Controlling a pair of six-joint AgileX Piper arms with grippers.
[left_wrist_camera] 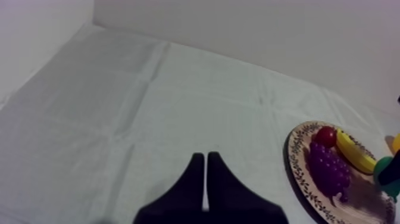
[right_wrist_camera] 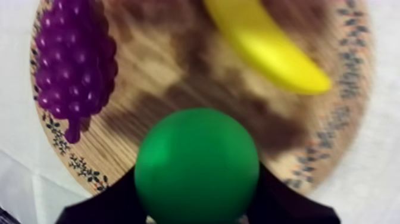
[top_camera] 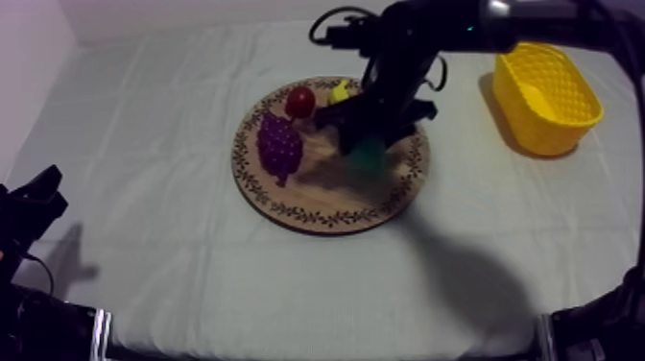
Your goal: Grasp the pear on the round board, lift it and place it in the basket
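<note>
The right gripper (top_camera: 367, 144) hangs over the round wooden board (top_camera: 317, 206), and its two black fingers are closed round the pear (right_wrist_camera: 196, 164), one finger on each side of the green fruit. The pear sits between the fingers, above the board's wood. I cannot tell whether its underside touches the board or is just clear of it.

Beyond the held pear, the bunch of grapes (right_wrist_camera: 74, 65) lies on the board to one side of the gripper, and the banana (right_wrist_camera: 268, 50) lies to the other. Neither touches the pear. From above, the small red fruit (top_camera: 300, 101) rests just past the grapes, near the far rim of the board and close to the gripper's arm.

The yellow basket (top_camera: 537, 130) stands on the tabletop (top_camera: 173, 192), well apart from the right gripper on the side away from the grapes.

The left gripper (left_wrist_camera: 206, 158) is low at its own side of the tabletop. Its fingers lie together as a narrow wedge with nothing between them. The bare cloth stretches ahead of it, and the board with its fruit lies well off, ahead and to its side.
</note>
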